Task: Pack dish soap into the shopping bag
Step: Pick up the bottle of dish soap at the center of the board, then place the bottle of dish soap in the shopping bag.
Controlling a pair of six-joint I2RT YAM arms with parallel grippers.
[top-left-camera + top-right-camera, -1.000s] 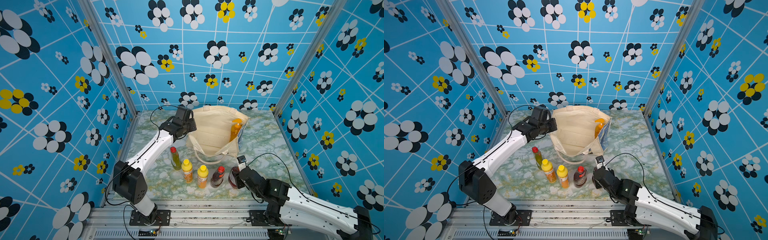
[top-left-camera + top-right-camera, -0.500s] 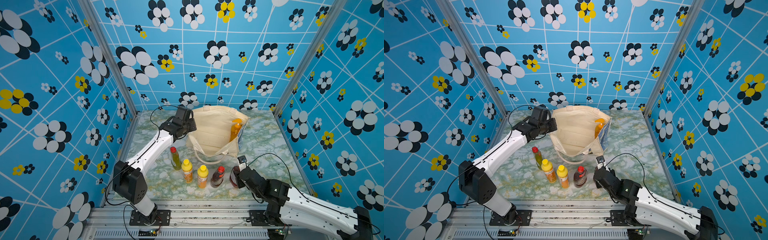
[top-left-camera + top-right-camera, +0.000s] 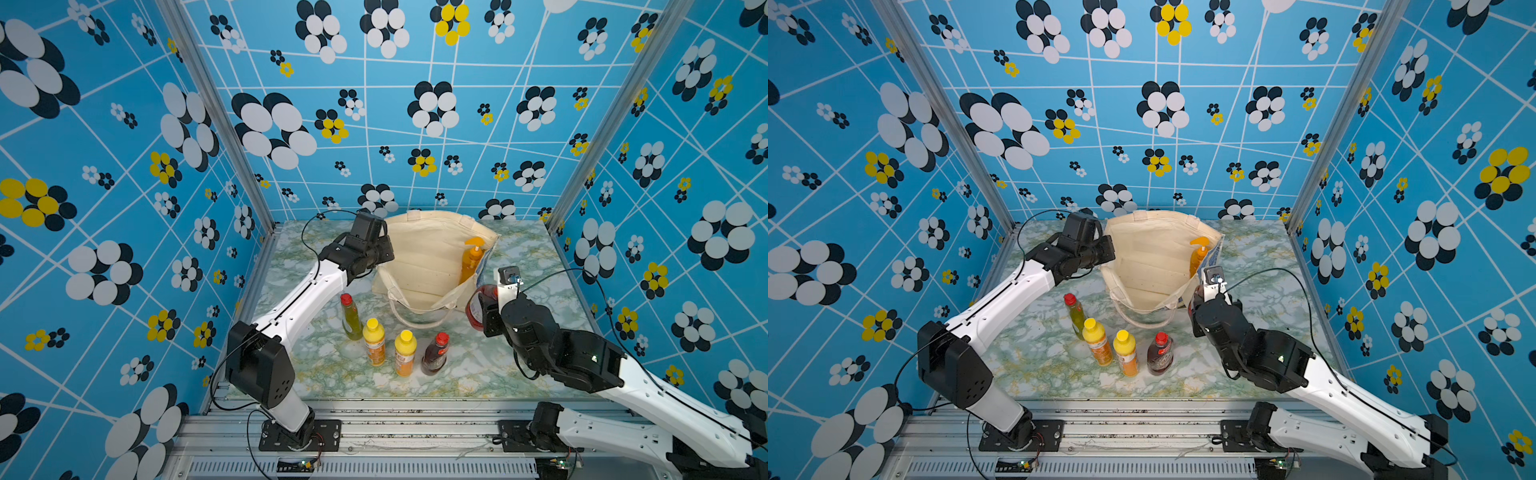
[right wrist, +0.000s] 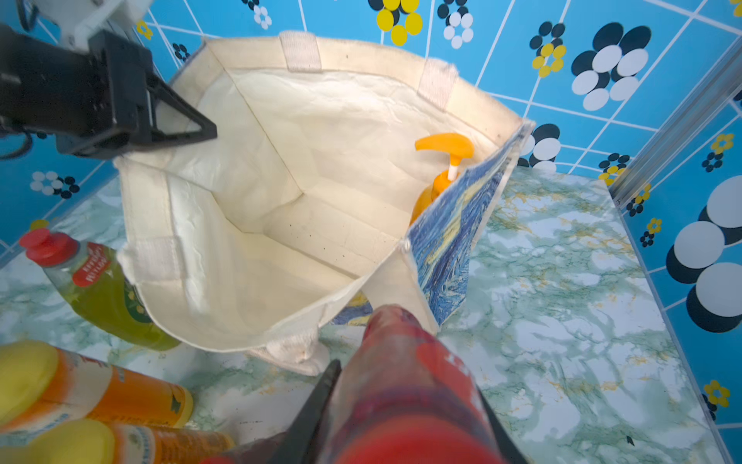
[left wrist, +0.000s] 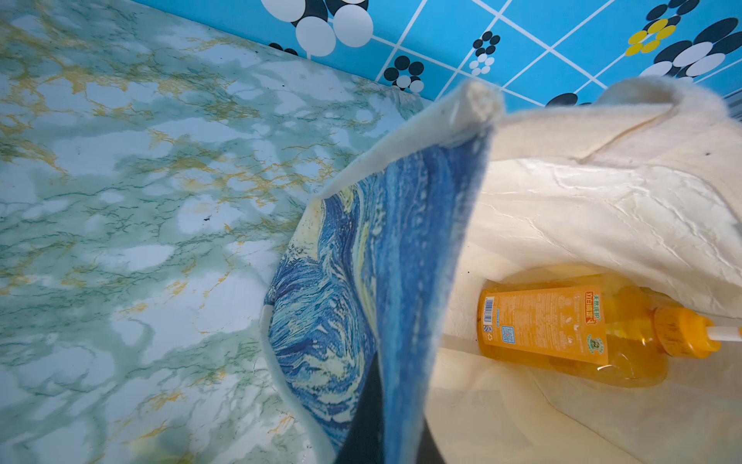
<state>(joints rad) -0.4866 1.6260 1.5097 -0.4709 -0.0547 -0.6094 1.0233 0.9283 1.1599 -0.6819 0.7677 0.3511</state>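
- This is a robot lab: a closed test booth built around a work surface.
- Printed blue walls [image 3: 374, 124] with white lines and black, white and yellow dot-flowers close in the left, far and right sides.
- Bare aluminium posts [image 3: 220, 124] stand at the far corners.
- The desk [image 3: 519, 257] is covered in a green-and-gold marble pattern.
- A white-and-black left arm [image 3: 303, 299] and right arm [image 3: 648, 399] are fixed on black plates to a slotted aluminium rail [image 3: 415, 428] along the near edge.
- Loose black cables [image 3: 575, 269] loop off the arms.
- A small circuit board [image 3: 302, 464] sits below the rail.
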